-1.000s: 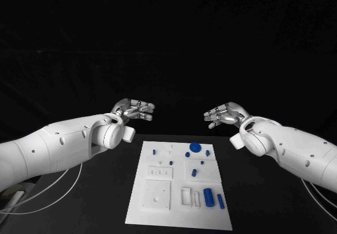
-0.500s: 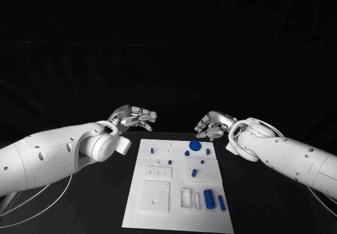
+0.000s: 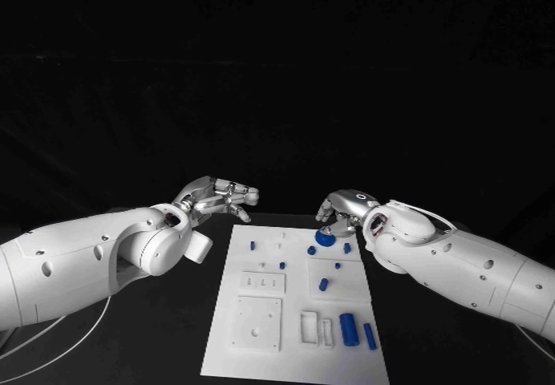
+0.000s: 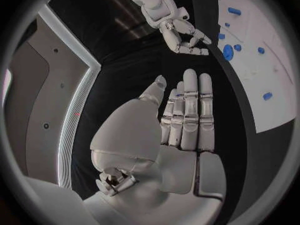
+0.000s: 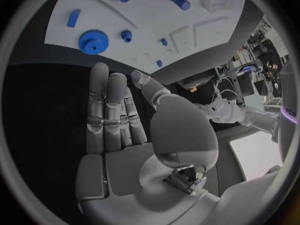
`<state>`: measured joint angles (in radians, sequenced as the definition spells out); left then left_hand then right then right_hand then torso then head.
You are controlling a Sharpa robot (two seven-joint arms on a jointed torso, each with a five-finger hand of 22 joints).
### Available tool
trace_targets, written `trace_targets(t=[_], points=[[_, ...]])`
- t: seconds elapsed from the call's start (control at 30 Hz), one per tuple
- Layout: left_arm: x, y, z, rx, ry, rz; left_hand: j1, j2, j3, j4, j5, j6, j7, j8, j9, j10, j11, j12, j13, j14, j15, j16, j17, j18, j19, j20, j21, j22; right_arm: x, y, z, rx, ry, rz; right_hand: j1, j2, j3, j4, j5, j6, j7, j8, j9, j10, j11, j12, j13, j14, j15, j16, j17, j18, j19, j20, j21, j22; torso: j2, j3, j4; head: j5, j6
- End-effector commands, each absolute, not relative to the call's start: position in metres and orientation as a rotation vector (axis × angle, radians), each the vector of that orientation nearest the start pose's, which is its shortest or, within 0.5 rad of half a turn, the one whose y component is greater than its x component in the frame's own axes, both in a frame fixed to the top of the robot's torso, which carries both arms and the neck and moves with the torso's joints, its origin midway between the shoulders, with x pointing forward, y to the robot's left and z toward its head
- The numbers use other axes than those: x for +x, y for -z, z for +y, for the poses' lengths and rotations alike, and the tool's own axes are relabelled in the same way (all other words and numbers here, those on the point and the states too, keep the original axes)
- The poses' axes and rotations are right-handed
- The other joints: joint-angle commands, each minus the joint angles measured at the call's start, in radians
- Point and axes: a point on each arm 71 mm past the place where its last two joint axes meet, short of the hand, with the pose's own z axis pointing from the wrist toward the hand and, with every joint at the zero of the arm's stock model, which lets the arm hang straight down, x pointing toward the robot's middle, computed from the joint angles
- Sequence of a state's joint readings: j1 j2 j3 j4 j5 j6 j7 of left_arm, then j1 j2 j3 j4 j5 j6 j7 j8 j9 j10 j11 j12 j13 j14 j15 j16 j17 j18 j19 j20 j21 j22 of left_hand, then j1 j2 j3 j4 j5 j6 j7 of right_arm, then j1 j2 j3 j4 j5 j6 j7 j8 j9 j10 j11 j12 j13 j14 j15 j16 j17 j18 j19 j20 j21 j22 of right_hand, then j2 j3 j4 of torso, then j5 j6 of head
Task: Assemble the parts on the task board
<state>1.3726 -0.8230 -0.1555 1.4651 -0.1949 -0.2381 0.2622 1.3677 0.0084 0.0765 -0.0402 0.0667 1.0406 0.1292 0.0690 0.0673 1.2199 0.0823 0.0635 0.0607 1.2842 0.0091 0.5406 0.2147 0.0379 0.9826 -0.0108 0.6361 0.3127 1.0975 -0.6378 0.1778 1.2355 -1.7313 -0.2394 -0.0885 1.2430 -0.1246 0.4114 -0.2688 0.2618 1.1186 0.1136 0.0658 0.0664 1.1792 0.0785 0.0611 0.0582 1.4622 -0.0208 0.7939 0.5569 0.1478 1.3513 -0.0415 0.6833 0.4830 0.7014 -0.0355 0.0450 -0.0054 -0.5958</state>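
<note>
Head view: task board (image 3: 261,265) lies flat on the black table (image 3: 173,321), between and below both hands. Right hand (image 3: 342,210) hangs over the board's far right corner, fingers curled downward, just above the blue gear (image 3: 325,238); cannot tell whether the fingertips touch it. Left hand (image 3: 217,195) hovers off the board's far left corner, over bare table, fingers loosely bent, holding nothing. Blue parts I can count on the board: one gear, two long cylinders (image 3: 350,329) near the robot-side right edge, and about six small pegs (image 3: 324,283) scattered mid-board and toward the far end. White recessed blocks (image 3: 257,322) sit on the board's left half. No readable writing or labels.

Left wrist view: left hand (image 4: 181,120) flat, fingers straight and pressed side by side, thumb out, palm empty. Right hand (image 4: 184,32) shows beyond the fingertips, fingers curled, beside the gear (image 4: 228,51) on the board (image 4: 275,105). Nothing between the left hand and the board.

Right wrist view: right hand (image 5: 115,115) extended, fingers close together, nothing gripped. Gear (image 5: 92,41) sits just beyond the fingertips on the board (image 5: 156,15), with small pegs (image 5: 127,35) beside it. Path from fingertips to gear looks unobstructed.
</note>
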Motion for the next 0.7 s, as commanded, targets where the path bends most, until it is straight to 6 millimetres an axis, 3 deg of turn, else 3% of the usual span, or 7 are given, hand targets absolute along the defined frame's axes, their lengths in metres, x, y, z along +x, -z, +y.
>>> trace_targets(t=[0.03, 0.4, 0.7], points=[[0.509, 0.139, 0.206, -0.794, 1.455, 1.602, -0.011, -0.002, -0.007, 0.001, 0.005, -0.006, 0.001, -0.004, -0.001, -0.009, 0.001, -0.001, -0.001, -0.007, 0.003, 0.004, -0.005, 0.012, -0.001, 0.004, 0.005, -0.003, 0.539, 0.185, -0.180, -0.303, -0.412, 1.548, 0.001, -0.009, 0.009, 0.002, -0.008, -0.005, 0.000, -0.003, -0.001, -0.006, 0.000, -0.004, 0.001, -0.009, 0.001, 0.007, -0.005, -0.004, 0.007, -0.001, -0.001, 0.011, 0.013, -0.0014, 0.0064, 0.001, 0.000], [0.507, 0.135, 0.202, -0.782, 1.470, 1.604, -0.012, -0.003, -0.010, 0.000, 0.005, -0.010, 0.003, -0.004, -0.001, -0.015, 0.003, -0.002, -0.001, -0.007, 0.004, 0.005, -0.012, 0.013, -0.002, 0.005, 0.006, -0.005, 0.534, 0.197, -0.173, -0.339, -0.398, 1.576, 0.011, -0.019, 0.031, -0.006, -0.023, -0.002, -0.002, -0.003, -0.001, -0.004, 0.000, -0.005, 0.000, -0.014, 0.001, 0.030, -0.020, -0.007, 0.017, -0.002, -0.006, 0.086, 0.029, -0.0016, 0.0115, -0.005, -0.004], [0.507, 0.135, 0.202, -0.782, 1.469, 1.605, -0.013, -0.003, -0.012, 0.000, 0.005, -0.010, 0.003, -0.004, -0.001, -0.021, 0.004, -0.002, -0.001, -0.009, 0.006, 0.005, -0.016, 0.013, -0.003, 0.006, 0.005, -0.007, 0.531, 0.203, -0.170, -0.355, -0.407, 1.600, 0.014, -0.022, 0.023, -0.003, -0.026, 0.000, -0.002, -0.004, -0.001, -0.026, 0.006, -0.004, 0.000, -0.015, 0.006, 0.033, -0.034, -0.009, 0.019, 0.003, -0.048, 0.153, 0.039, -0.0025, 0.0099, -0.007, -0.004]])
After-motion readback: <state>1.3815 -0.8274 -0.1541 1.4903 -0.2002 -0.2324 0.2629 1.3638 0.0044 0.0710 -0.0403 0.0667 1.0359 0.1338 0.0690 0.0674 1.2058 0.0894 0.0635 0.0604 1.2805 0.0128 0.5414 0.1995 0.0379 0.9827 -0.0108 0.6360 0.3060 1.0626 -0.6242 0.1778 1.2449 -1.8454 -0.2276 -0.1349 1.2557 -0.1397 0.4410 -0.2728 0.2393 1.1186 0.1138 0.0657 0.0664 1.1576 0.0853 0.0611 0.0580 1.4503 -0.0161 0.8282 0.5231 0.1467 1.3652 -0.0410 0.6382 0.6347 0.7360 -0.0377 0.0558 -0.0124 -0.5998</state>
